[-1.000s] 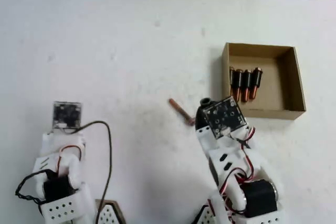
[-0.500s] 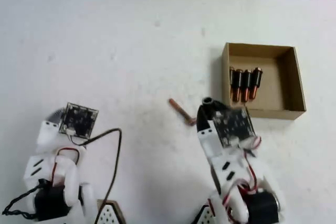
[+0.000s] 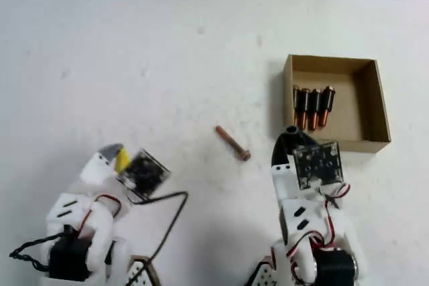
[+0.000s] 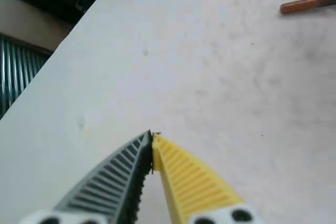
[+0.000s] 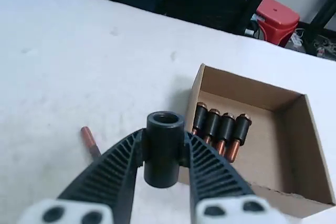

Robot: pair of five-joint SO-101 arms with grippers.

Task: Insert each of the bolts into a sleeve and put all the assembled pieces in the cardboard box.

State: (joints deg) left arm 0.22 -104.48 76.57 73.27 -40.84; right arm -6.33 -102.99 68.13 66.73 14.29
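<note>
**nutsandbolts:** How far along is this run, would you say?

**armwatcher:** Pretty far, I reckon. Four assembled pieces (image 3: pixel 312 107) are already lined up side by side in the cardboard box (image 3: pixel 352 78), against its 9 o'clock wall. The box sits around 2 o'clock on the worktop (image 3: pixel 167 65). What's left looks like one last pair: a bare bolt (image 3: pixel 232 143) lying flat near the middle, and one sleeve (image 5: pixel 163 153).

**nutsandbolts:** Where's the sleeve?

**armwatcher:** Clamped in the jaws of the right arm (image 3: pixel 308 192), held upright with the open bore facing up, just off the box's 7 o'clock corner. The bolt is at roughly 9 o'clock from it, apart, not touching.

**nutsandbolts:** What do they look like?

**armwatcher:** The sleeve is a short black tube, plain and matte. The bolt is slim and coppery, lying at a slant with the wider head at its 4 o'clock end.

**nutsandbolts:** And the other arm?

**armwatcher:** The left arm (image 3: pixel 87 226) is down at 8 o'clock, jaws pressed together on nothing, with the bolt off around 3 o'clock from them. So my guess: bolt into sleeve, drop it in, done.
</note>
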